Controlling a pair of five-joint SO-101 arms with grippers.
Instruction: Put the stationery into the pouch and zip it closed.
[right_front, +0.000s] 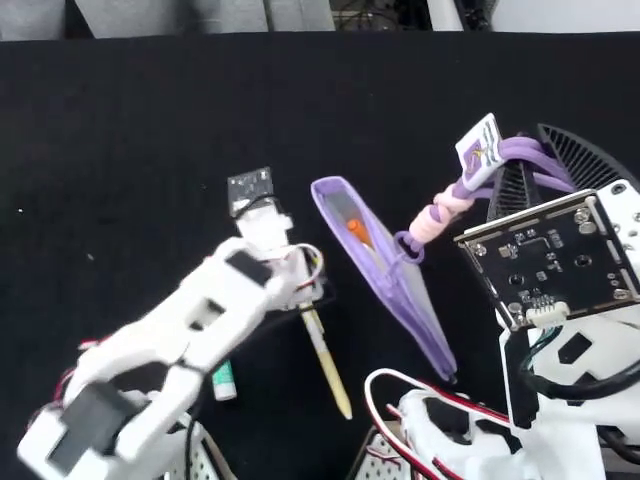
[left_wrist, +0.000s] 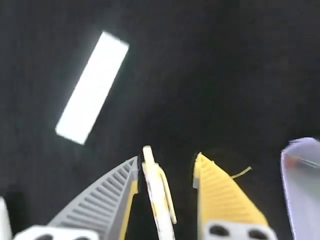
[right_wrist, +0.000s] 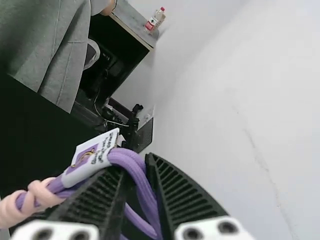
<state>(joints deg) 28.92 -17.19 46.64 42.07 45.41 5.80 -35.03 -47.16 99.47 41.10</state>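
The lilac pouch (right_front: 392, 285) lies open on the black table, with an orange piece (right_front: 358, 231) inside near its far end; its edge (left_wrist: 302, 185) also appears in the left wrist view. My right gripper (right_wrist: 135, 165) is shut on the pouch's purple cord strap (right_wrist: 131, 161), holding it up at the right (right_front: 520, 158). A cream pen (right_front: 328, 362) lies on the table. Its far end (left_wrist: 156, 192) sits between the fingers of my open left gripper (left_wrist: 167, 157), close to one finger and apart from the other.
A small flat rectangular piece (right_front: 250, 190) lies just beyond the left gripper; it looks white (left_wrist: 92, 87) in the left wrist view. A green-and-white stick (right_front: 224, 381) lies partly under the left arm. Cables and both arm bases crowd the near edge.
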